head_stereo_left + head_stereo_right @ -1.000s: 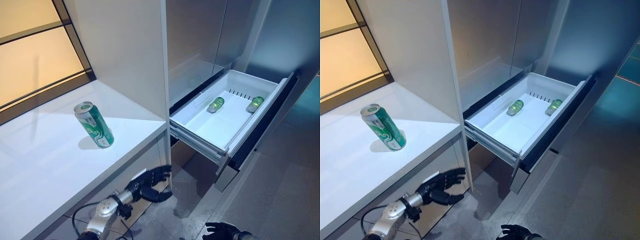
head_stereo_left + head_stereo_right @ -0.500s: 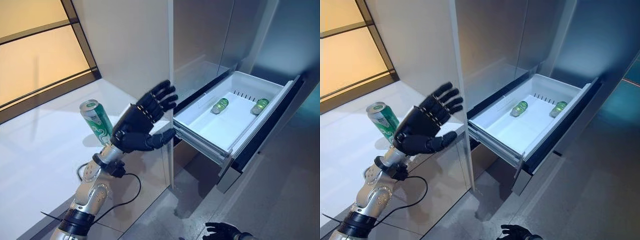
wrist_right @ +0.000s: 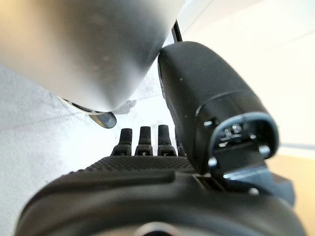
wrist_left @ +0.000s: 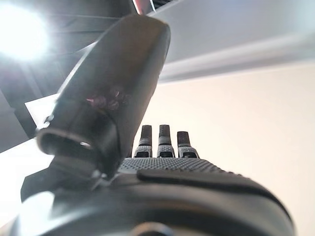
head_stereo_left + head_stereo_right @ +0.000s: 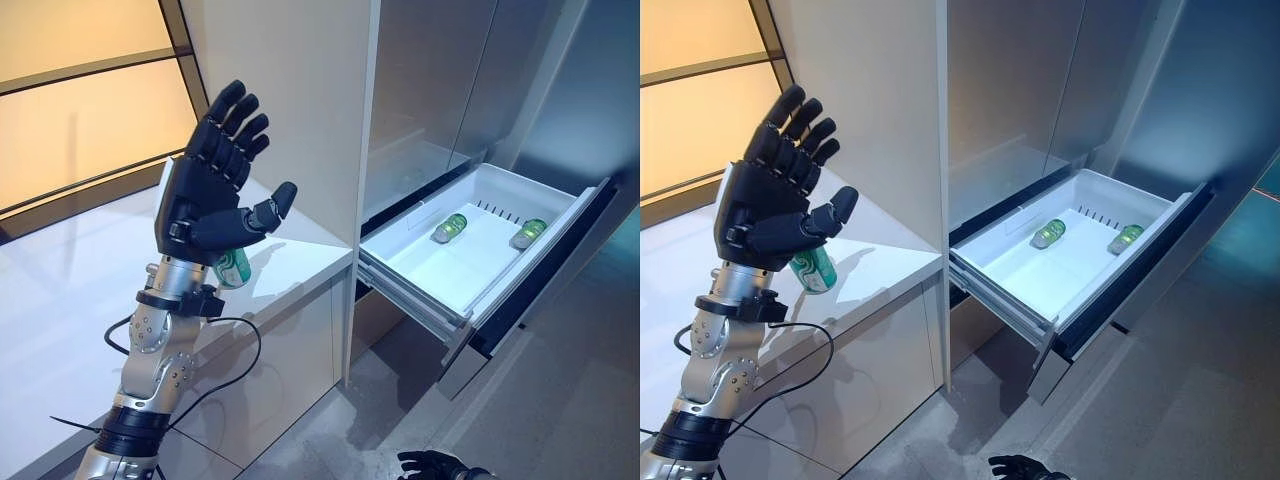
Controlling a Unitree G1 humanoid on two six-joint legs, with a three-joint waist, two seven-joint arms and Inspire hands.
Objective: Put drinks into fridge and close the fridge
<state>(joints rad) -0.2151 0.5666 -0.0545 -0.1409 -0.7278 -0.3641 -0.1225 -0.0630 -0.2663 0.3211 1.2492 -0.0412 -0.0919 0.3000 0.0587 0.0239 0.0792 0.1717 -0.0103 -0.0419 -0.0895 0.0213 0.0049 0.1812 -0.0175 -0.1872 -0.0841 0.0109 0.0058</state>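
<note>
A green can (image 5: 234, 267) stands on the white counter (image 5: 80, 300), mostly hidden behind my raised left hand (image 5: 205, 190); it also shows in the right eye view (image 5: 816, 270). My left hand is open, fingers spread, held above and in front of the can without touching it. The fridge's white drawer (image 5: 420, 262) stands pulled out to the right, with green cans (image 5: 450, 227) lying at its back. My right hand (image 5: 432, 466) hangs low near the floor, fingers relaxed and empty.
A tall white cabinet panel (image 5: 300, 90) stands between the counter and the fridge. The fridge's grey upper doors (image 5: 450, 70) are closed. A lit window (image 5: 80, 90) runs along the counter's back. Grey floor (image 5: 560, 400) lies under the open drawer.
My left hand has risen from in front of the can to above it. The view has shifted, so counter and drawer sit further right.
</note>
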